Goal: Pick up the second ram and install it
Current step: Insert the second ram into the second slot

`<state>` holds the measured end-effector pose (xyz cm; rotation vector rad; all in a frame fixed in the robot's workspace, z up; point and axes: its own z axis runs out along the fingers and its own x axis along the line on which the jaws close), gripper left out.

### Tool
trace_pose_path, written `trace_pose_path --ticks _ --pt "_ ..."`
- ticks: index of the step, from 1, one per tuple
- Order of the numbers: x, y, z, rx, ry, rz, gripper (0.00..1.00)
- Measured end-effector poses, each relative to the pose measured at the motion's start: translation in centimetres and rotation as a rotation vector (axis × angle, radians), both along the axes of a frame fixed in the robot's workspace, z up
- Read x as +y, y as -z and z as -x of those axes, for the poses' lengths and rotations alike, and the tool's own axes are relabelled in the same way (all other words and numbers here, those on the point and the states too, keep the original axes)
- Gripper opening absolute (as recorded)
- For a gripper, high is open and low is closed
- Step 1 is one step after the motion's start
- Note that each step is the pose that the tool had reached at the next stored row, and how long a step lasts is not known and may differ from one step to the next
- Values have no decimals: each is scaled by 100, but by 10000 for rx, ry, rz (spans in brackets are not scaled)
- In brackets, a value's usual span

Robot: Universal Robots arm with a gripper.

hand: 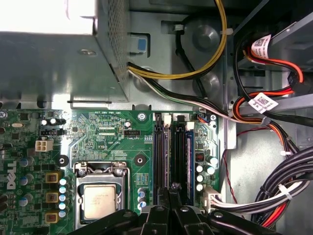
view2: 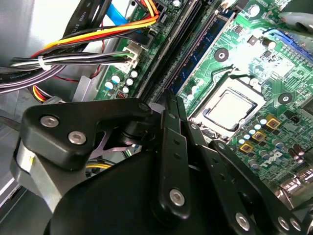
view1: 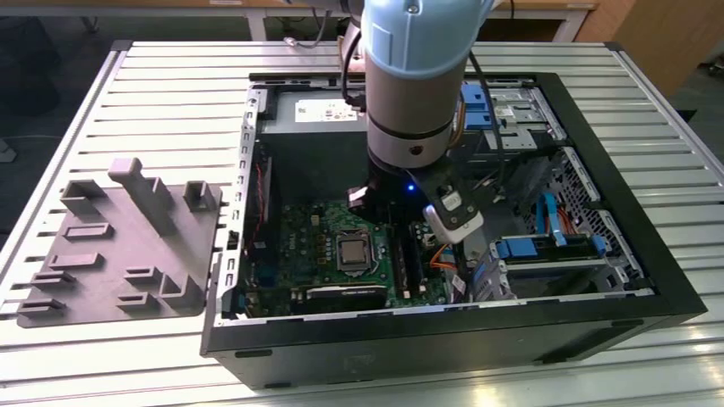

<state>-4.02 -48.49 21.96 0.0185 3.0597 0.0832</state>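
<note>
Arm (view1: 413,85) reaching down into the open computer case (view1: 633,280), with the grey tray (view1: 102,254) well apart on the table at the exterior view's left. In both wrist views the claw (view2: 171,105) (hand: 171,191) appears narrow, its fingers drawn close together just above the near end of the long black slots (hand: 161,147), which lie between the processor (hand: 100,200) and the bundle of cables (view2: 73,58). A memory stick (view2: 198,54) (hand: 188,156) stands on edge in the slot on the cable side, its row of chips visible in the second wrist view. Whether it is the second stick, or fully seated, cannot be told, nor whether anything thin sits between the fingers. For this step, you should keep the claw in line with the slot's length, so that any push falls straight down on the stick's top edge rather than to one side. Press evenly and gently, since a tilted stick is likely to bind. Keep the fingers clear of the neighbouring slot and the cable connector (hand: 212,198) beside it.
</note>
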Motion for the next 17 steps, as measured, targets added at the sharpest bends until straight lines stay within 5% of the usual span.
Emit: trace_pose_path --ticks 17 --pt "-1 77 0 3 -1 7 12"
